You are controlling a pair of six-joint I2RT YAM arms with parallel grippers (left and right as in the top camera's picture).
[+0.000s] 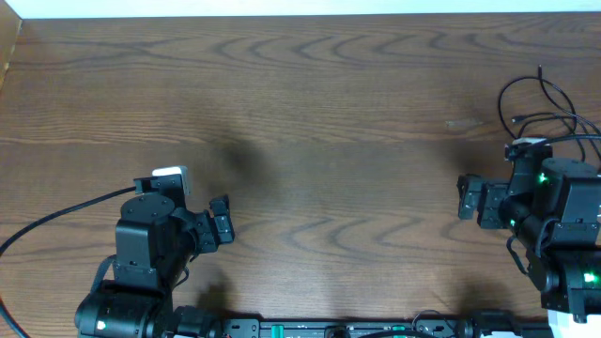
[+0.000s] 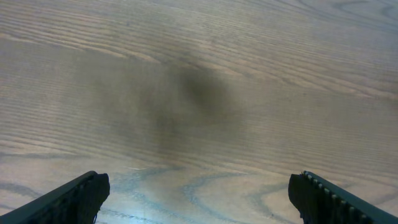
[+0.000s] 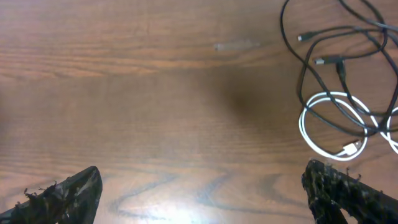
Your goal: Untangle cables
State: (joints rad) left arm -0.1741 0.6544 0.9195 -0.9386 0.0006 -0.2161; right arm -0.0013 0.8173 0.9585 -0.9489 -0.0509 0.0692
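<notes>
Black cable (image 3: 302,74) and white cable (image 3: 333,95) tangled at table (image 3: 124,93) far right, left fingers (image 2: 74,199) wide, right fingers (image 3: 68,193) wide, both empty

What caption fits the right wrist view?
Open right gripper over the wooden table; black cable tangled across the white cable ahead.

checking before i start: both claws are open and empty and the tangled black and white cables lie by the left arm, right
No, the cables lie by the right arm, not the left. The right wrist view shows the black cable and the white cable tangled just ahead of the right claw; the left claw faces only bare table. Both claws are open and empty.
</notes>
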